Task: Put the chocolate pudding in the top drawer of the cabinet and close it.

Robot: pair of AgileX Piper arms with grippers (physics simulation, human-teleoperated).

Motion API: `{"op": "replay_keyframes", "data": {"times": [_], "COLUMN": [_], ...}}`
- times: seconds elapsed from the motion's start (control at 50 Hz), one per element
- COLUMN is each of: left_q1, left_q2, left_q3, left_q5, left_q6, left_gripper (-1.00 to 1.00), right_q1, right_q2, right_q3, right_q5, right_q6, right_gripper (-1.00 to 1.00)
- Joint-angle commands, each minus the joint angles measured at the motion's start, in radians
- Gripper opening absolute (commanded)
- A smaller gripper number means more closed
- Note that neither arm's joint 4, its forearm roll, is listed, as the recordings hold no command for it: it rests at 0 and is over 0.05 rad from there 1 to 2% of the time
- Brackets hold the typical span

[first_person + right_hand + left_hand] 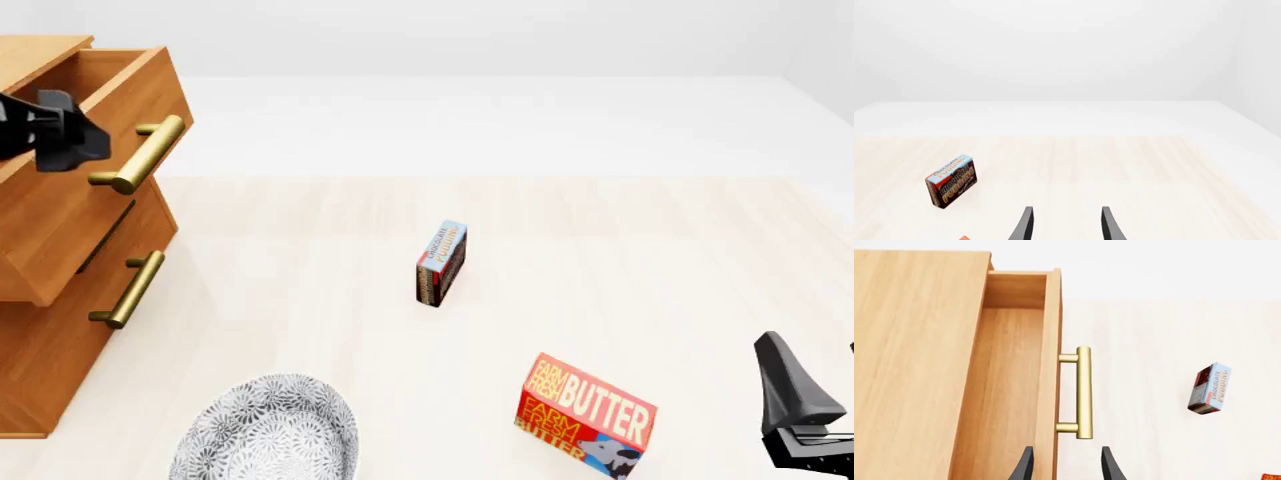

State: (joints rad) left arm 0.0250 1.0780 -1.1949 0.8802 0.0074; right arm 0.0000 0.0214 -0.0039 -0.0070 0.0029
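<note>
One light, stiff chocolate pudding [951, 181] stands ahead of our right gripper [1064, 224], jaws apart; we'd pinch its broad faces.

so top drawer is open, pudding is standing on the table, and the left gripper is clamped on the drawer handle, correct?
Not clamped. In the left wrist view the left gripper is open, short of the handle. The top drawer is open and the chocolate pudding stands on the table.

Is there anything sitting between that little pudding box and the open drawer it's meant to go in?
Nothing visible does. The chocolate pudding stands alone mid-table, with bare tabletop between it and the open top drawer. The butter box and patterned bowl sit nearer the camera, off that path.
</note>
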Motion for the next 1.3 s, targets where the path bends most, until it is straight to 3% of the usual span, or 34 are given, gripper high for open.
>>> {"op": "replay_keyframes", "data": {"times": [0.02,0.64,1.3], "left_q1": [0.001,0.020,-0.043], "left_q2": [0.008,0.030,0.038], "left_q3": [0.017,0.056,0.067], "left_q5": [-0.011,-0.036,-0.041], "left_q6": [-0.005,0.004,-0.006], "left_gripper": [1.00,1.00,1.00], "right_q1": [0.000,0.000,0.000], "right_q2": [0.000,0.000,0.000], "right_q3": [0.000,0.000,0.000], "right_q5": [0.000,0.000,0.000], "right_q6": [0.000,0.000,0.000], "right_gripper": [1.00,1.00,1.00]}}
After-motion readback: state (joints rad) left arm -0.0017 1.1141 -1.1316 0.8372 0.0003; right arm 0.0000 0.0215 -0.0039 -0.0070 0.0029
